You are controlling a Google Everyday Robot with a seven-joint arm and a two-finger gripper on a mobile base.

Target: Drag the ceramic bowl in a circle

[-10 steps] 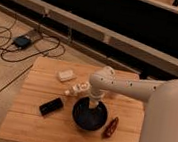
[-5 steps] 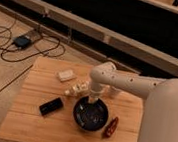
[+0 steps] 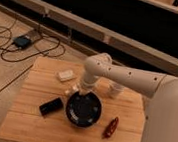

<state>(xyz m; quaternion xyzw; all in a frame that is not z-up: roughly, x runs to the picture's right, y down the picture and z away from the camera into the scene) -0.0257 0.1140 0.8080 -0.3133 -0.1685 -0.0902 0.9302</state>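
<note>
My gripper [image 3: 83, 91] hangs at the end of my white arm [image 3: 127, 77]. The arm reaches in over the right edge of the table, as the camera sees it, and bends straight down near the middle. The gripper is low over the far-left part of the ceramic bowl's rim, right at it. It is shut, but I cannot tell whether it has hold of the rim or only rests against it.

The ceramic bowl [image 3: 84, 110] sits about midway between the left and right edges of the wooden table [image 3: 28, 126], a little nearer the near edge than the far one. It stands upright with its mouth facing up. Being round, it has no long axis and points no particular way across the tabletop. Its inside looks dark and glossy.

There is one of each thing:
- One bowl.
- One flat black box [image 3: 51, 106], just beside the bowl on the left-edge side, lying at a slant to the near edge.
- One small white cup [image 3: 116, 90], toward the far edge, partly behind my arm.
- One pale blocky object [image 3: 66, 75], toward the far-left corner.
- One slim reddish-brown object [image 3: 110, 127], near the bowl on the side of the near-right corner, its length running roughly from the near edge toward the far edge.
</note>
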